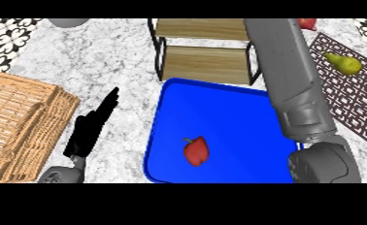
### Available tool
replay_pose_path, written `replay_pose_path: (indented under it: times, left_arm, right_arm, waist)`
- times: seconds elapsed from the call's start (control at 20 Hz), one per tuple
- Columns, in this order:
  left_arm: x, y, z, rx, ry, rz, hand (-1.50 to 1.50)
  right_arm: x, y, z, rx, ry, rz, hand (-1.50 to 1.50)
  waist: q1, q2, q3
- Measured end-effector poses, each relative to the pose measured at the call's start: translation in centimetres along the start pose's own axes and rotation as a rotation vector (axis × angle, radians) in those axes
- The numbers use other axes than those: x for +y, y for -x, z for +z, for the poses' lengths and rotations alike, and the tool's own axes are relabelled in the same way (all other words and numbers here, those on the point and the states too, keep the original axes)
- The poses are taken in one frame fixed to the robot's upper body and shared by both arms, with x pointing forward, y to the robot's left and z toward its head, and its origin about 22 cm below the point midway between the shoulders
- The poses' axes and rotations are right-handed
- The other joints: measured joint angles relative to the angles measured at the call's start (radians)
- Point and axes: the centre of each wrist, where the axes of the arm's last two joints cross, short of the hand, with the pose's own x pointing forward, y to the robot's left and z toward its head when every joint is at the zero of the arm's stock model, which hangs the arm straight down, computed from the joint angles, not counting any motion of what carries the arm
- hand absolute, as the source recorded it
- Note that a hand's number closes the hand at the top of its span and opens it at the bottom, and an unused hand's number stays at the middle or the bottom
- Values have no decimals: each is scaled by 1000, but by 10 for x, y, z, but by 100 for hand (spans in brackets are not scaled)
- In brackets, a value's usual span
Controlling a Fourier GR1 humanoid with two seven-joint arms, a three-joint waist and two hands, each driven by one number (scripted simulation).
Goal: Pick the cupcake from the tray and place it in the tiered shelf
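Where my left hand [90, 132] sits: low at the near left on the counter, fingers straight and together, holding nothing, resting.
Right arm [294, 83]: while the left rests, my grey right forearm runs from the near right straight away from me, over the right edge of the tray, to the far edge of the view.
Right hand: out of view beyond that far edge, so I cannot tell how its fingers stand or whether they hold anything.
Tray [237, 107]: blue, just to the right of my left hand and under my right forearm.
On the tray: only a red pepper [195, 151], near its front, nearer to my left hand.
Cupcake: I see it nowhere, neither on the tray nor on the shelf; I judge it may be with the hidden right hand.
Tiered shelf [204, 59]: wooden steps in a dark frame, touching the tray's far side, beyond and right of my left hand, just left of my right forearm.
Key relation: the right arm is much the nearer to the shelf, its long axis pointing past the shelf's right end.
Writing: no brand or label to read.
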Motion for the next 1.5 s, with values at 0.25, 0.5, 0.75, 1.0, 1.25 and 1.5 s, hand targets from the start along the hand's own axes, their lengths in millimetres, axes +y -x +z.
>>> replay_pose_path:
  times: [0.25,0.5,0.75,1.0,1.25,1.5]
  left_arm:
    - [-2,6,3,5,-9,-3,0]
    - [4,8,9,21,-19,6,0]
    - [9,12,11,36,-44,10,0]
    - [13,20,19,60,-79,18,0]
    - [20,26,31,66,-95,25,0]
    - [17,21,24,62,-97,20,0]
  right_arm:
    - [-5,5,-5,-60,67,-213,-150]
    - [-24,6,-11,-116,263,-340,-150]
    - [-64,16,-21,-122,496,-398,-150]
    - [-113,52,-23,-48,615,-398,-150]
    - [-162,90,-1,-50,619,-384,-150]
    - [-210,128,37,-78,599,-343,-150]
  waist:
    - [-7,-2,-1]
    - [-22,-10,-2]
    - [-55,-22,-2]
    - [-93,-37,-3]
    - [-107,-42,-3]
    - [-105,-37,-3]
